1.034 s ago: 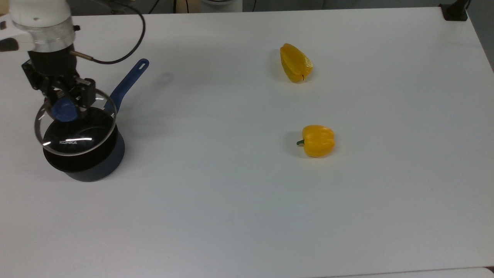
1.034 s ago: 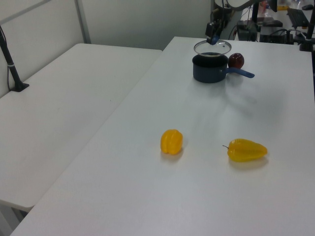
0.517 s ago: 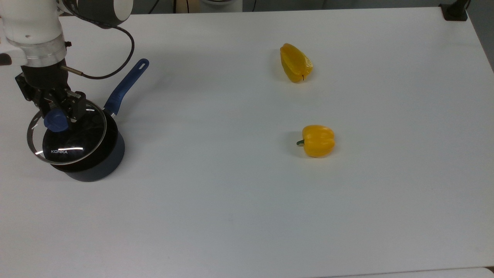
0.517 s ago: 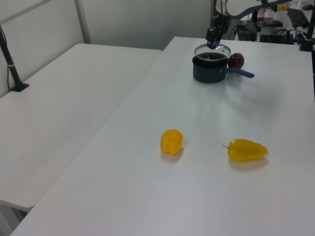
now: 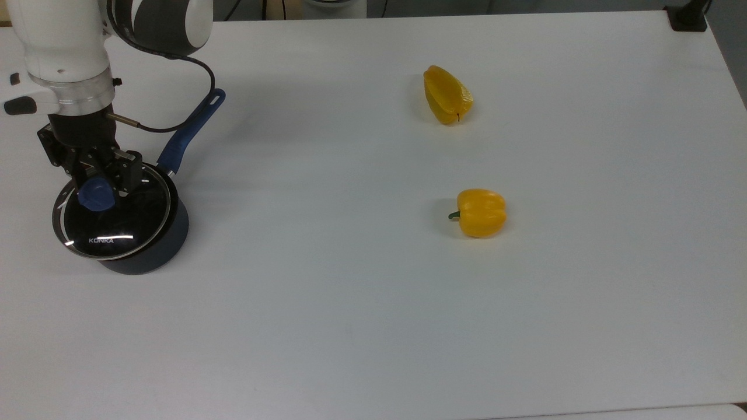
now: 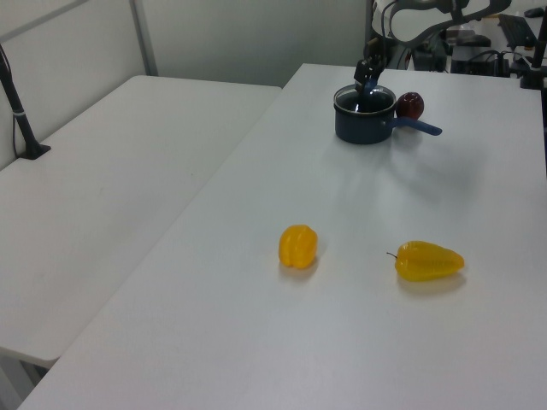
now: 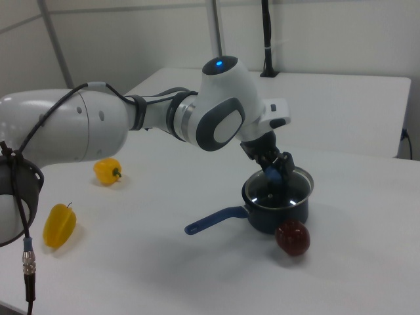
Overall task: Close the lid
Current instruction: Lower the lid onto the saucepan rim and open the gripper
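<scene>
White tabletop (image 5: 373, 291): we see the gripper (image 5: 98, 185), jaws clamped on the lid (image 5: 114, 224) knob, lid sitting on the saucepan (image 5: 146, 245); contents unclear.

Far end: your gripper (image 6: 368, 74) sits on the saucepan (image 6: 364, 120), a dark red fruit (image 6: 410, 105) just beside.
Near end: two yellow peppers (image 6: 298, 246) (image 6: 429, 260), apart.
</scene>
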